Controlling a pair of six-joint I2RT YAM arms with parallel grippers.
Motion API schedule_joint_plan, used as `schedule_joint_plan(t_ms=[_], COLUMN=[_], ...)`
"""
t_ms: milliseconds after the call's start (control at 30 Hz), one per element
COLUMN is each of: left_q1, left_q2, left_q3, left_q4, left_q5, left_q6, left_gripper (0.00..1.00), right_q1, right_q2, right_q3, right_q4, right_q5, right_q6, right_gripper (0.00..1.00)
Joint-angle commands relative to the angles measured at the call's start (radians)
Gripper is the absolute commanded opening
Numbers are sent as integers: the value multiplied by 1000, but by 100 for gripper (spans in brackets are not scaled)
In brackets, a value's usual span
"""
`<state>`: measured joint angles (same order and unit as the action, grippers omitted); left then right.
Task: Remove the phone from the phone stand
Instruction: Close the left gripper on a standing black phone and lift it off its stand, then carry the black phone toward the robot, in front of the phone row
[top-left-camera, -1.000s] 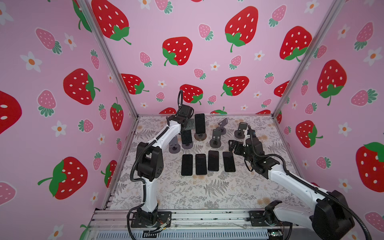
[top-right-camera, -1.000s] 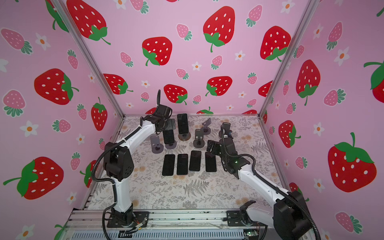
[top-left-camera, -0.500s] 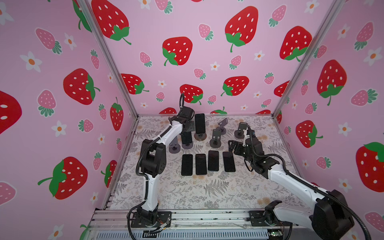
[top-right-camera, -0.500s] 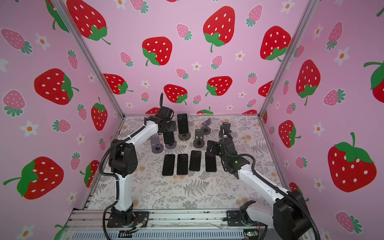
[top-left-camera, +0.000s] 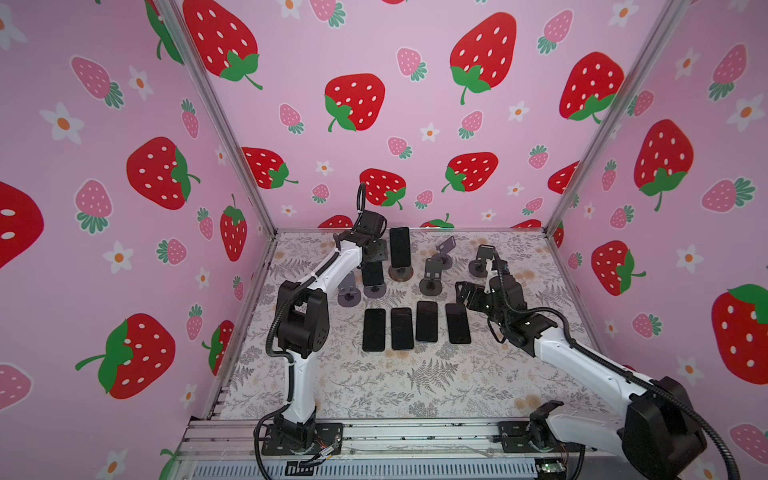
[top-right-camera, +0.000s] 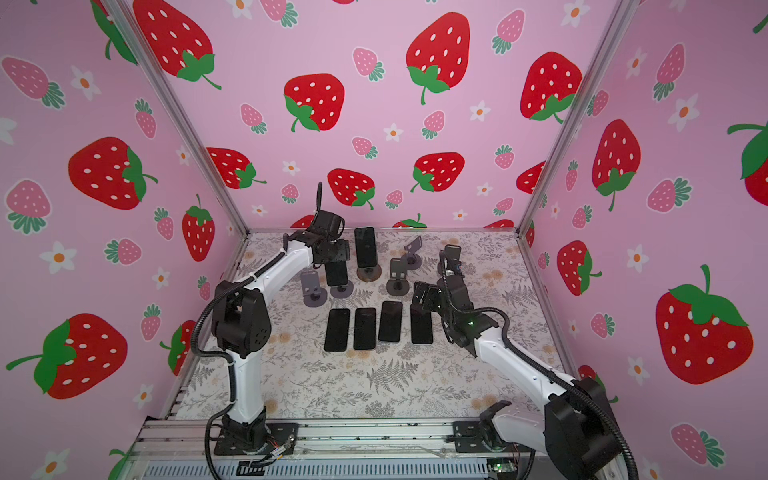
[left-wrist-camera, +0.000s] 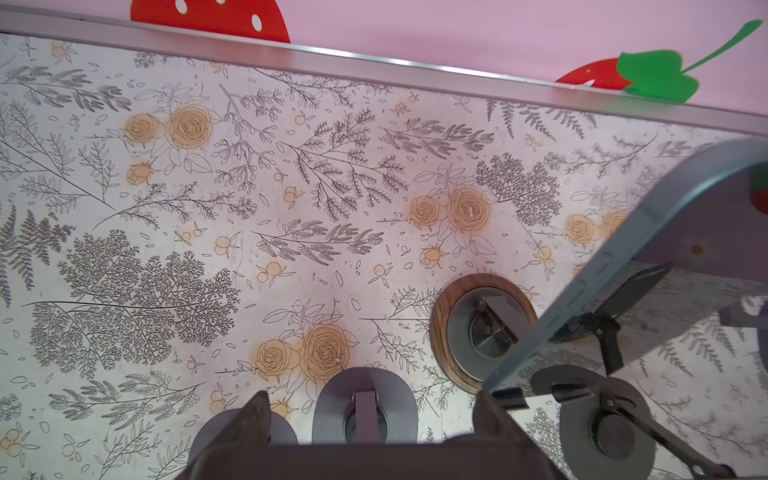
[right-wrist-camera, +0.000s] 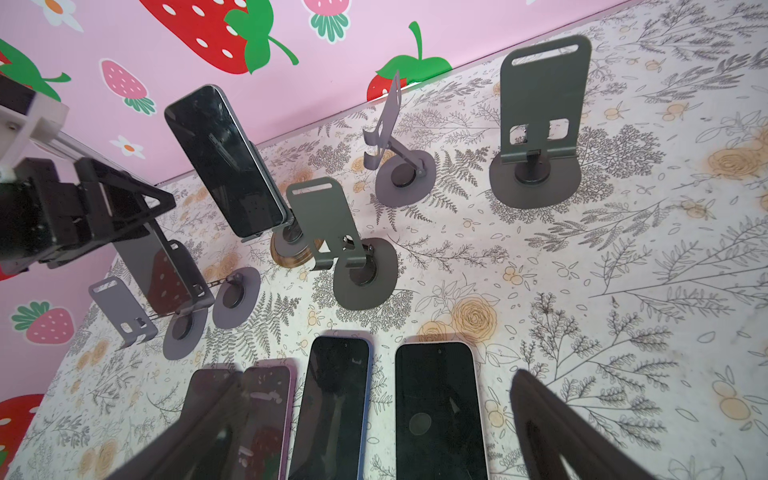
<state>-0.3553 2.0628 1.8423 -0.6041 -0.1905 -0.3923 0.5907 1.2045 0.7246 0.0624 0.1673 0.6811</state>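
A dark phone (top-left-camera: 372, 272) (top-right-camera: 336, 272) leans in a grey phone stand (top-left-camera: 375, 292) at the back left. My left gripper (top-left-camera: 375, 253) (top-right-camera: 337, 252) is over it, shut on the phone's upper end. In the left wrist view the phone's top edge (left-wrist-camera: 365, 461) spans the gap between both fingers (left-wrist-camera: 259, 415), above the stand's base (left-wrist-camera: 332, 411). From the right wrist I see that phone (right-wrist-camera: 166, 274) gripped. My right gripper (top-left-camera: 463, 291) (right-wrist-camera: 374, 415) hangs open, with nothing in it, over the right end of the row of flat phones (top-left-camera: 415, 324).
A second phone (top-left-camera: 400, 247) (right-wrist-camera: 224, 162) stands on a wood-rimmed stand (left-wrist-camera: 440, 332) just right of the left gripper. Empty grey stands (top-left-camera: 347, 291) (top-left-camera: 432, 276) (top-left-camera: 444, 249) (top-left-camera: 482, 259) dot the back. Several phones lie flat mid-table (top-right-camera: 374, 326).
My left gripper has closed onto the phone in the stand, and the left arm has shifted slightly toward it. The right arm has not moved.
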Motion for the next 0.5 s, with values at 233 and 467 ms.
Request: schedule_joint_plan(t_ms=[233, 467], left_q1=[-9, -13], left_q2=[-170, -305], left_q3=[-14, -161], left_q4=[-46, -78], left_q5=[14, 138], left_q6=[19, -14], left_gripper=[67, 67], right_q1=[-3, -3], right_q2=[20, 37], right_q3=[7, 16], right_q4=[23, 37], right_q5=[0, -1], right_q6=[19, 11], right_gripper=[100, 100])
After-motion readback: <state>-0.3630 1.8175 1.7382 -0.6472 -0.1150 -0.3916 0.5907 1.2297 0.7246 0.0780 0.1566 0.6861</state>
